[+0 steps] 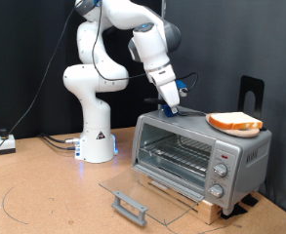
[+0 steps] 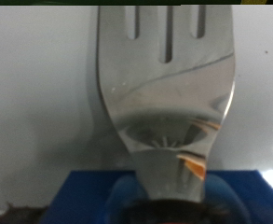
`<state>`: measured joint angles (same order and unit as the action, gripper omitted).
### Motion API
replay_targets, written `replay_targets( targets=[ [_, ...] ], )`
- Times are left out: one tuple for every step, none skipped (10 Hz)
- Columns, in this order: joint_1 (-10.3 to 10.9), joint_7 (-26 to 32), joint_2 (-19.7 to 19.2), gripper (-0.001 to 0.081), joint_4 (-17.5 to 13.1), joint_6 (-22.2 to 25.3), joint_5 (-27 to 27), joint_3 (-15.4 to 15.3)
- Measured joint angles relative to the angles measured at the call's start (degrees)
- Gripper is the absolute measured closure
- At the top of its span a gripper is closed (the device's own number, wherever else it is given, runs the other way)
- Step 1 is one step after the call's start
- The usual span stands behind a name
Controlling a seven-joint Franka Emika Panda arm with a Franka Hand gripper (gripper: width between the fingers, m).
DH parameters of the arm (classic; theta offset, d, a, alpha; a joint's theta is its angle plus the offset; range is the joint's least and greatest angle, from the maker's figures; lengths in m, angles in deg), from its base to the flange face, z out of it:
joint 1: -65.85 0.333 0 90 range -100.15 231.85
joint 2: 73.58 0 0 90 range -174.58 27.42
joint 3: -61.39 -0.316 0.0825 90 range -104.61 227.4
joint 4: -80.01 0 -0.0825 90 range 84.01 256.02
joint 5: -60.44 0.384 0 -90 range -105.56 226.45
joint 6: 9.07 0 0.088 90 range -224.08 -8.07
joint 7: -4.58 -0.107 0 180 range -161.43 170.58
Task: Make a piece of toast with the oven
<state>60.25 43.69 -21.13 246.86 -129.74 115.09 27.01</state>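
Open oven [image 1: 196, 156], toast [image 1: 236, 122] up top.
The tool [image 1: 172, 102] hangs over the oven roof, toast lying toward the exterior view's right; the wrist view shows a slotted metal spatula [image 2: 169, 89], pinched by the tool.

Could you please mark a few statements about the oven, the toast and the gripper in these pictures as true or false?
1. The oven door is open, lying flat in front of it. True.
2. The piece of toast lies on the wire rack inside the oven. False: it sits on a plate on top of the oven.
3. The gripper holds a metal spatula. True.
4. The gripper is at the exterior view's bottom, near the door handle. False: it is above the oven's top.
5. The spatula blade has slots. True.
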Motion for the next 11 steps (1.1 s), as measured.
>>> replay_targets(
  targets=[
    [0.0,0.0,0.0,0.0322,0.0,0.0,0.0,0.0],
    [0.0,0.0,0.0,0.0236,0.0,0.0,0.0,0.0],
    [0.0,0.1,0.0,0.0092,0.0,0.0,0.0,0.0],
    [0.0,0.1,0.0,0.0092,0.0,0.0,0.0,0.1],
    [-0.2,0.2,0.0,0.0016,0.0,0.0,-0.2,0.2],
    [-0.4,0.4,0.1,0.0016,0.0,0.3,-0.5,0.5],
    [-0.6,0.5,0.3,-0.0001,0.0,0.8,-0.8,1.0],
    [-0.7,0.6,0.4,-0.0001,0.0,1.1,-1.1,1.4],
    [-0.9,0.6,0.5,-0.0001,0.0,1.1,-1.5,1.4],
    [-1.0,0.6,0.5,-0.0001,0.0,1.3,-2.1,1.4],
    [-1.0,0.6,0.5,-0.0001,0.1,1.6,-2.8,1.4]
  ],
)
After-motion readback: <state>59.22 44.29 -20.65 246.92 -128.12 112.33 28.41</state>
